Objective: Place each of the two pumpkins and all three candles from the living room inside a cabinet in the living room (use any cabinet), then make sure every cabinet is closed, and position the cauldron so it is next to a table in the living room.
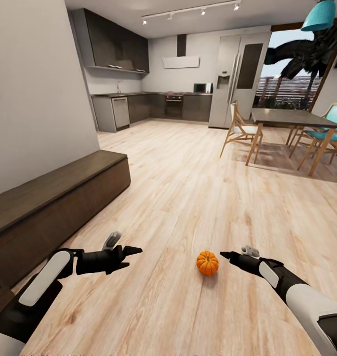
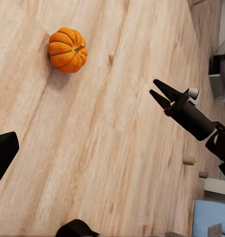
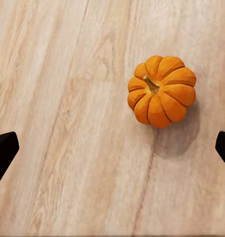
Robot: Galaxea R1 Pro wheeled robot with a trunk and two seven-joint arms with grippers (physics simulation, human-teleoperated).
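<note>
One orange ribbed pumpkin (image 1: 207,263) (image 2: 67,49) (image 3: 161,90) sits upright on the wood floor, its stem up. My right gripper (image 1: 224,255) (image 2: 159,92) (image 3: 112,150) hovers open just to its right and above it, the pumpkin off-centre between the fingertips (image 3: 3,153). Further left, my left gripper (image 1: 131,258) (image 2: 40,190) is open and holds nothing. The long dark-brown cabinet (image 1: 55,198) runs along the left wall with its fronts shut. Two small tan candles (image 2: 190,160) (image 2: 203,174) stand on the floor beyond the right arm. The cauldron is out of view.
Wood floor (image 1: 188,188) stretches ahead to a kitchen (image 1: 153,106) at the back. A dining table (image 1: 292,117) with chairs (image 1: 240,129) stands at the back right. A white wall (image 1: 35,89) rises behind the cabinet.
</note>
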